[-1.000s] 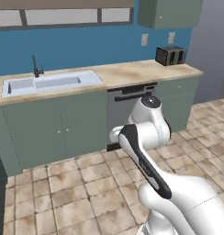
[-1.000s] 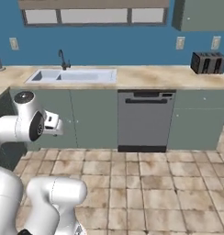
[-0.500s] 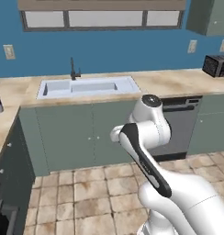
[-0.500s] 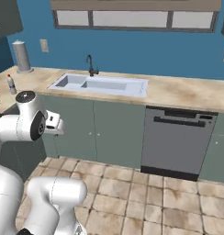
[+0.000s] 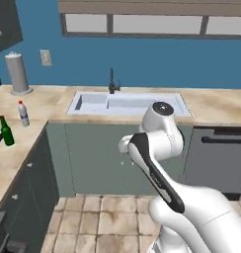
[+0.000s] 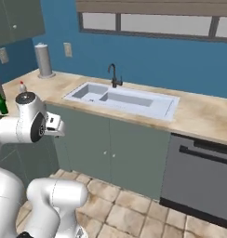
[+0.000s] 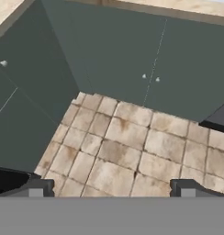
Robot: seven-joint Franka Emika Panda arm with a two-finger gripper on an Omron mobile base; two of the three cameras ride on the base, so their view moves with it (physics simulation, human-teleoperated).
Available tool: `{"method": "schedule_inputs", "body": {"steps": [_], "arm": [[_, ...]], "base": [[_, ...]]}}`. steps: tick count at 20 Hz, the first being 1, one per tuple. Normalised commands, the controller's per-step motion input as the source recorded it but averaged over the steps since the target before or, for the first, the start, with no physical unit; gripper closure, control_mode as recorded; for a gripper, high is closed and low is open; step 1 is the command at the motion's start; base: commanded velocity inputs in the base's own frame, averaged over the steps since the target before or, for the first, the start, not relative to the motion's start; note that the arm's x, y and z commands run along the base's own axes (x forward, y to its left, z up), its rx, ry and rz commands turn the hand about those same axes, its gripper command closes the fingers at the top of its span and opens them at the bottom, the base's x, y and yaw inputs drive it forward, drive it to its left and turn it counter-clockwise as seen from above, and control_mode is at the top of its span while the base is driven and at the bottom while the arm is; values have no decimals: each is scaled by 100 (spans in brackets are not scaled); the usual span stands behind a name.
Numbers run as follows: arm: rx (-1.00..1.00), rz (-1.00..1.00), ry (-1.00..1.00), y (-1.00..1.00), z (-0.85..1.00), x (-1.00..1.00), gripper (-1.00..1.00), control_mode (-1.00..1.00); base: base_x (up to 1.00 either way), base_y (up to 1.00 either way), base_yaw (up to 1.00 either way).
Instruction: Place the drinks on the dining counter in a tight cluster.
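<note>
Two of the drinks stand on the beige corner worktop at the far left: a small silver-white bottle (image 5: 23, 113) with a red cap, and nearer the front a slim dark green bottle (image 5: 6, 131) with a red cap. From the right base view the green bottle (image 6: 0, 102) and the white bottle (image 6: 22, 87) peek out behind my arm. My gripper (image 7: 112, 188) is open, holds nothing, and points down at the tiled floor in front of grey-green cabinet doors. The hand (image 6: 53, 125) is folded close to the arm, well away from the bottles. The dining counter is out of view.
A white sink (image 5: 125, 104) with a dark faucet (image 5: 111, 81) sits in the back worktop. A paper towel roll (image 5: 18, 73) stands in the left corner. A dishwasher (image 6: 199, 176) is to the right. Tiled floor (image 7: 127, 151) lies open before the cabinets.
The whole picture has swung as the base turned left: the sink slid right and the corner worktop with the two bottles came into view. The arm keeps its folded pose, jaws open.
</note>
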Motion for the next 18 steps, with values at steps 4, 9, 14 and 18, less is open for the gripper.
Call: {"method": "schedule_inputs", "body": {"steps": [4, 9, 14, 18], "arm": [[0, 0, 0, 0, 0, 0, -100, 100], [0, 0, 0, 0, 0, 0, -100, 100], [0, 0, 0, 0, 0, 0, -100, 100], [0, 0, 0, 0, 0, 0, -100, 100]], "base": [[74, 0, 41], [68, 0, 48], [71, 0, 46], [73, -9, 34]]}}
